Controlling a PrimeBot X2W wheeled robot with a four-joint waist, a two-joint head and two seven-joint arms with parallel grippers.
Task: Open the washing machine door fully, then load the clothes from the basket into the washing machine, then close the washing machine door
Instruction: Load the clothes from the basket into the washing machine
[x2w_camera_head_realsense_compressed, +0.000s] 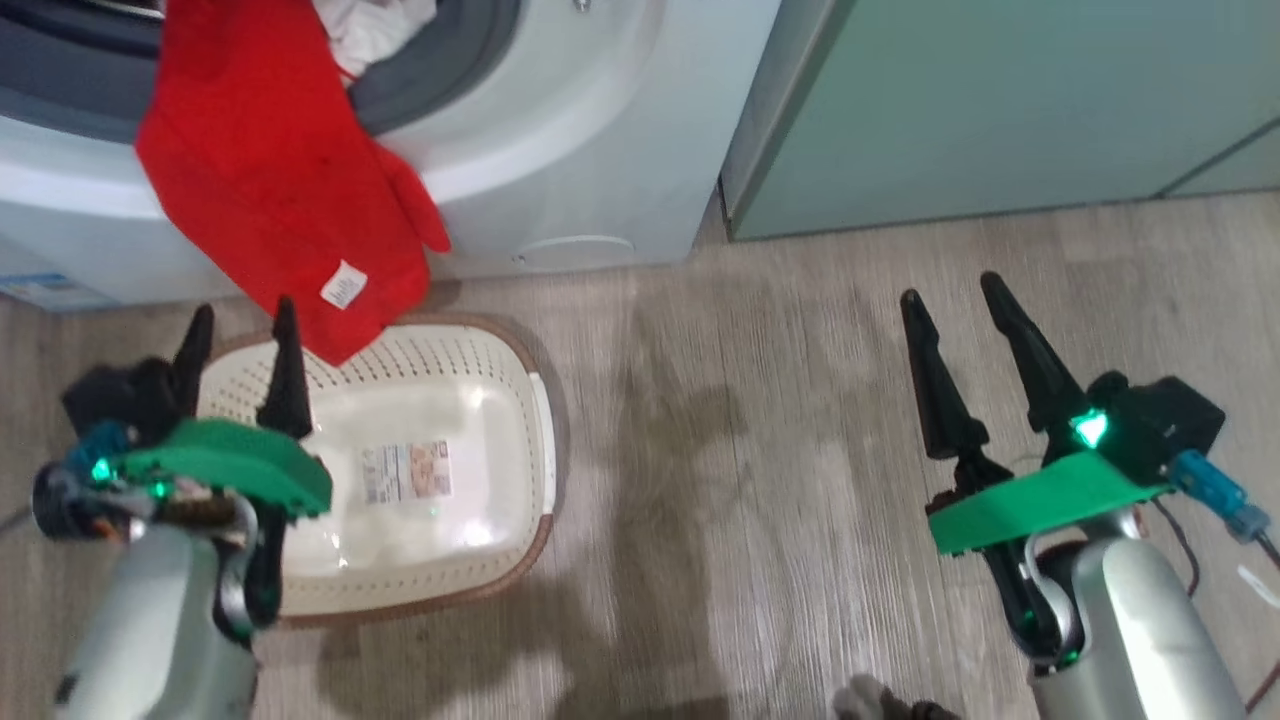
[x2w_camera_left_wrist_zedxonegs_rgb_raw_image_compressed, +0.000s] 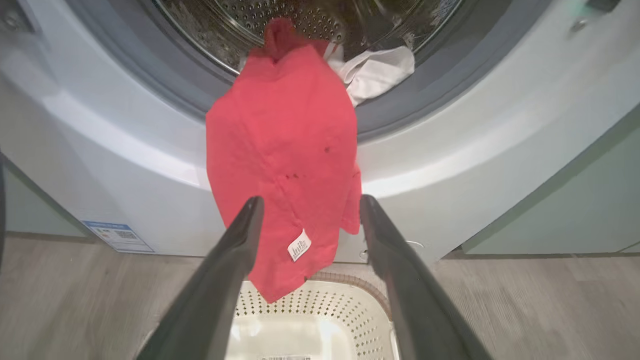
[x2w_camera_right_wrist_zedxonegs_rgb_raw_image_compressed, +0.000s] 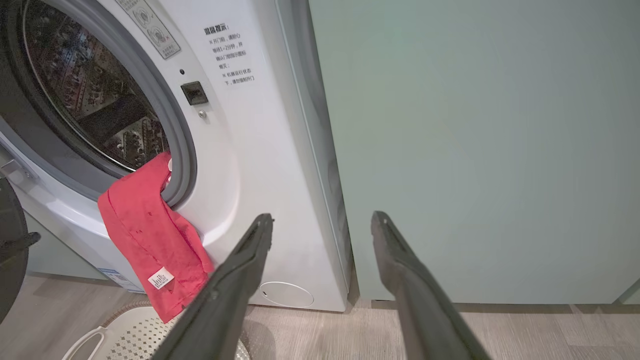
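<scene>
The washing machine stands with its steel drum uncovered. The red clothes hang from the drum mouth over the grey gasket and down the white front, their lower tip with a white tag reaching the basket. White fabric lies at the drum's lip. The cream basket holds a paper label and nothing else. My left gripper is open above the basket's left end, its fingers flanking the hanging clothes without touching. Off to the right, my right gripper hangs open over bare floor. A dark curved edge looks like the open door.
Pale green cabinets stand right of the machine, close to my right gripper. A small round white flap sits low on the machine's front, and a blue sticker at its lower left. Wooden floor stretches between basket and right arm.
</scene>
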